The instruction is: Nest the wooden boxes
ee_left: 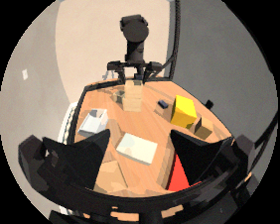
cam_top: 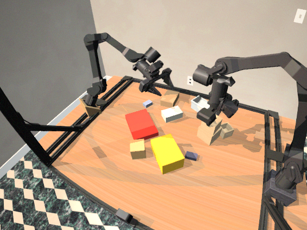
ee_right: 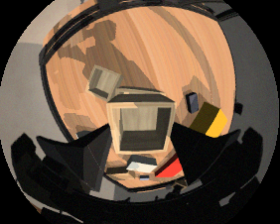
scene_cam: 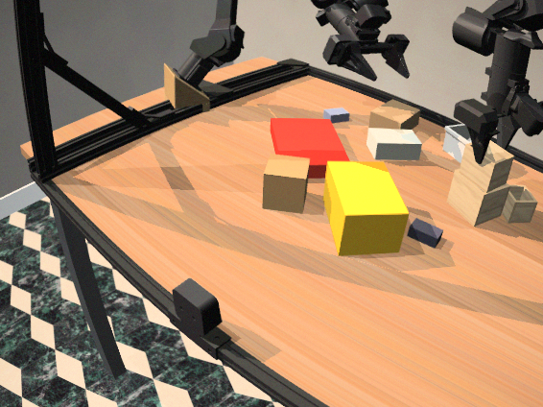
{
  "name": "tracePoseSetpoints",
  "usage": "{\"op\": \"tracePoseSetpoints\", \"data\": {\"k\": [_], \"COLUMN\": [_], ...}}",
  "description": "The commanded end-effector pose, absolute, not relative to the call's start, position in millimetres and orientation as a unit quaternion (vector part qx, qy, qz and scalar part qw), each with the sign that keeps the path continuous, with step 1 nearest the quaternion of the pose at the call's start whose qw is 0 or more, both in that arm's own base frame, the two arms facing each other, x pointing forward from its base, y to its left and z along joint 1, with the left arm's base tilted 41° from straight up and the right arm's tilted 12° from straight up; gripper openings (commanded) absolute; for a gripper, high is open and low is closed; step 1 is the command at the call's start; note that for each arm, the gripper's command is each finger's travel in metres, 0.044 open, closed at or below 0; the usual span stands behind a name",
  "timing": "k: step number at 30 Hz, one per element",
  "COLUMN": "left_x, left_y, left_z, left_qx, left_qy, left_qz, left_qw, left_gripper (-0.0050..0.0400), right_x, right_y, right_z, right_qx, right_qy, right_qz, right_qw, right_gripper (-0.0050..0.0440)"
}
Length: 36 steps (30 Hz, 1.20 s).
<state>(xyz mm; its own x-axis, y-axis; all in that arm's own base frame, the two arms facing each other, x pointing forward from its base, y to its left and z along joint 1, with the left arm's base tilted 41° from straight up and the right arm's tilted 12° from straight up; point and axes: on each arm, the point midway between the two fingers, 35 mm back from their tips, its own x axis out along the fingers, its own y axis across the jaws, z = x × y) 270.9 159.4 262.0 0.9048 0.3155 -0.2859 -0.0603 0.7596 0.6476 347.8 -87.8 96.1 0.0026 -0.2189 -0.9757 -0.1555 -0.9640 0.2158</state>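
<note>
My right gripper [cam_top: 218,120] [scene_cam: 490,155] [ee_right: 141,125] is shut on a pale wooden box [cam_top: 215,127] [scene_cam: 495,171] [ee_right: 141,150], mouth up. That box is right over the largest wooden box [cam_top: 206,134] [scene_cam: 470,203], which stands on the table; whether its bottom is inside the mouth or on the rim is hidden. The smallest wooden box [cam_top: 226,131] [scene_cam: 520,207] [ee_right: 103,82] is open side up, close against the largest box's side. My left gripper [cam_top: 166,90] [scene_cam: 390,77] [ee_left: 140,133] is open and empty, high over the table's far end.
A yellow block [cam_top: 168,150] [scene_cam: 366,192], a red block [cam_top: 141,123], a tan block [cam_top: 138,149] and a small navy block [cam_top: 191,155] lie on the table. A white block [cam_top: 172,114], a white tray [ee_left: 85,130], a tan wedge-like block [cam_top: 169,98] and a light blue block [cam_top: 147,103] are farther back.
</note>
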Motion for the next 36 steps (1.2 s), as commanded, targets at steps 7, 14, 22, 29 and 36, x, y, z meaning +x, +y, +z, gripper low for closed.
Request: {"op": "tracePoseSetpoints", "data": {"k": [7, 14, 22, 29, 36], "left_x": [271, 271, 271, 271, 271], "left_y": [159, 159, 159, 159, 159], "left_z": [262, 262, 262, 262, 262], "left_qx": [0.332, 0.332, 0.332, 0.332, 0.332], "left_qy": [0.193, 0.193, 0.193, 0.193, 0.193], "left_qz": [0.102, 0.102, 0.102, 0.102, 0.102], "left_qw": [0.918, 0.918, 0.918, 0.918, 0.918], "left_gripper": [0.04, 0.04, 0.04, 0.04, 0.04], "right_x": [341, 344, 349, 355, 358], "right_y": [-94, -97, -99, -97, -93], "right_z": [95, 95, 96, 95, 94], "right_qx": [0.704, 0.703, 0.703, 0.704, 0.705], "right_qy": [-0.141, -0.145, -0.145, -0.142, -0.137], "right_qz": [-0.696, -0.696, -0.696, -0.696, -0.696], "right_qw": [0.015, 0.013, 0.013, 0.014, 0.016], "right_gripper": [0.0, 0.0, 0.0, 0.0, 0.0]}}
